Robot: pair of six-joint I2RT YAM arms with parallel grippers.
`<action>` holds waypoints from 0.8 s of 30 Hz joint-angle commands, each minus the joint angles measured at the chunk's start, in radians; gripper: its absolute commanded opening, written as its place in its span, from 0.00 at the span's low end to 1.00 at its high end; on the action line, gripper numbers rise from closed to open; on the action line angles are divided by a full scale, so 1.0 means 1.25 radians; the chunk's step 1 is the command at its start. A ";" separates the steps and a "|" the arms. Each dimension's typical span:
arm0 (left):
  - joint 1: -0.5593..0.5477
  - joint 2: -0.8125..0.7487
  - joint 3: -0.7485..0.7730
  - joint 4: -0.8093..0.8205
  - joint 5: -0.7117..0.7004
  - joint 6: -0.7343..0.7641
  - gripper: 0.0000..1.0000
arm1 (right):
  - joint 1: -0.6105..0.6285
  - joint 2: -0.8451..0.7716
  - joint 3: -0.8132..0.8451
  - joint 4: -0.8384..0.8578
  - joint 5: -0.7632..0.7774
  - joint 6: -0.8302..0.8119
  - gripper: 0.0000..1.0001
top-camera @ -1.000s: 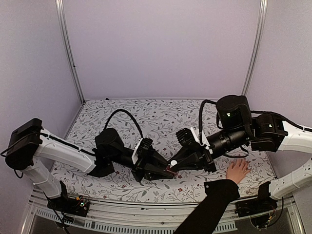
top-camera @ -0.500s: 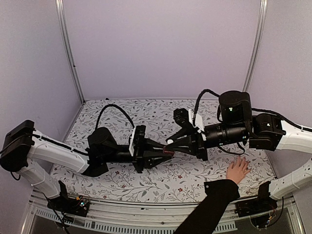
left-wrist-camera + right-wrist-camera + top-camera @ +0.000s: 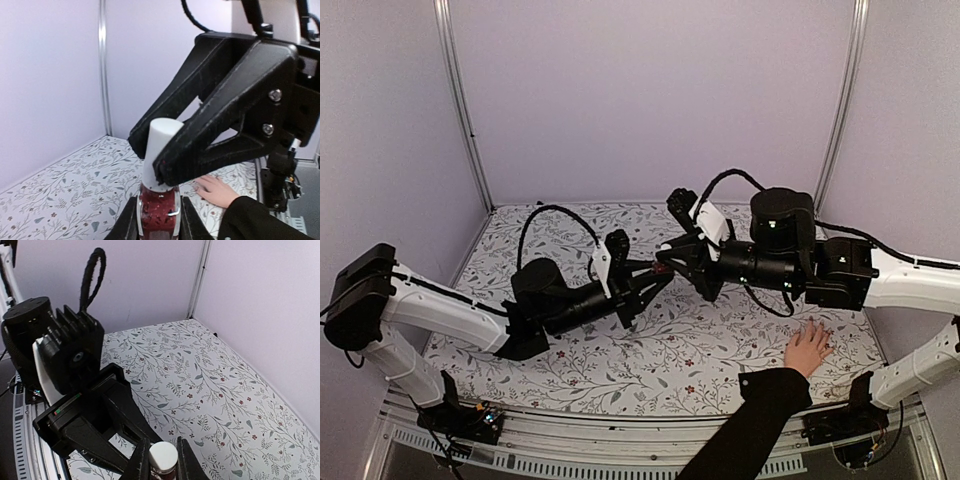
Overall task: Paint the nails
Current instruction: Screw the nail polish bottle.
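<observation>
A small dark-red bottle [image 3: 159, 212] with a white cap [image 3: 160, 145] hangs in the air above the middle of the table. My left gripper [image 3: 159, 222] is shut on the bottle's glass body. From the other side my right gripper [image 3: 163, 462] is shut on the white cap [image 3: 163, 455]. In the top view the two grippers meet nose to nose at the bottle [image 3: 663, 266]. A light-skinned hand [image 3: 807, 350] in a black sleeve [image 3: 750, 420] lies flat at the front right with its fingers spread. Its nails are too small to make out.
The floral tablecloth [image 3: 620, 370] covers the whole table. Lilac walls with metal corner posts [image 3: 465, 110] close it in on three sides. The hand [image 3: 216, 190] lies below and to the right of the held bottle, under the right arm [image 3: 840, 270].
Both grippers, still shut on the bottle and its cap, have moved toward the back. The hand has stayed put.
</observation>
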 commanded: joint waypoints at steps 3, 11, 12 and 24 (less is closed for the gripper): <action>-0.025 0.046 0.083 0.073 -0.192 0.035 0.00 | 0.001 0.084 -0.009 0.006 0.109 0.063 0.00; -0.031 0.060 0.103 0.046 -0.248 0.049 0.00 | -0.007 0.087 -0.014 0.037 0.123 0.103 0.00; -0.030 0.055 0.098 0.042 -0.245 0.047 0.00 | -0.008 0.081 -0.018 0.038 0.121 0.103 0.02; -0.004 0.016 0.070 -0.024 -0.045 -0.001 0.00 | -0.019 -0.068 -0.069 0.070 0.087 0.074 0.48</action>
